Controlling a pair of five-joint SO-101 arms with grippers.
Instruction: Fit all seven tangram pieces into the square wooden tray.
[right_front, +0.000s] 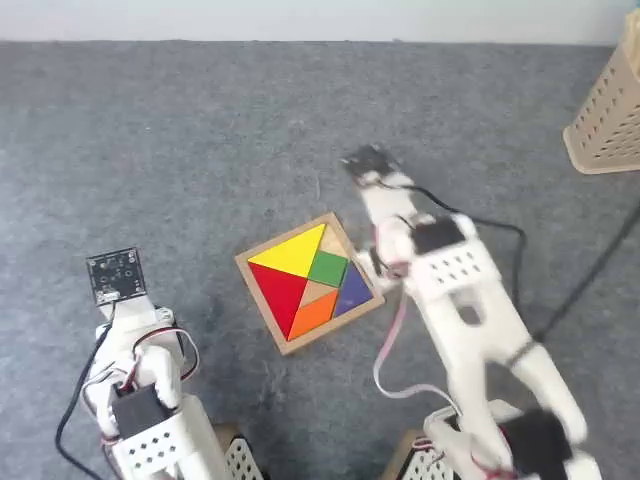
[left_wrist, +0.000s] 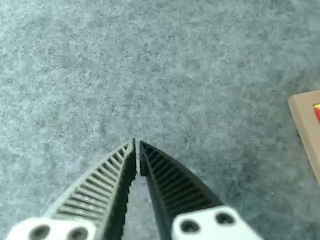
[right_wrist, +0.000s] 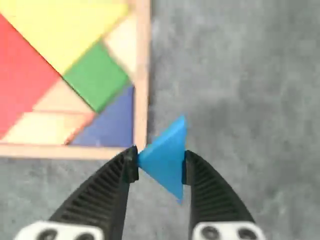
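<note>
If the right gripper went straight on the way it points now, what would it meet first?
Probably the grey mat. The right gripper, shut on the blue triangle, aims just outside the wooden tray's rim, so the triangle's tip would likely touch mat beside it; depth is unclear.

A grey felt mat (right_front: 200, 130) spreads edge to edge. At two o'clock stands a beige perforated bin (right_front: 608, 105) (partly cropped).

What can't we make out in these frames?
- blue triangle: in the high view, the right arm covers it; the right wrist view cannot settle whether it touches the carpet.
- wooden tray: both wrist views cut it off at the frame edge.
</note>
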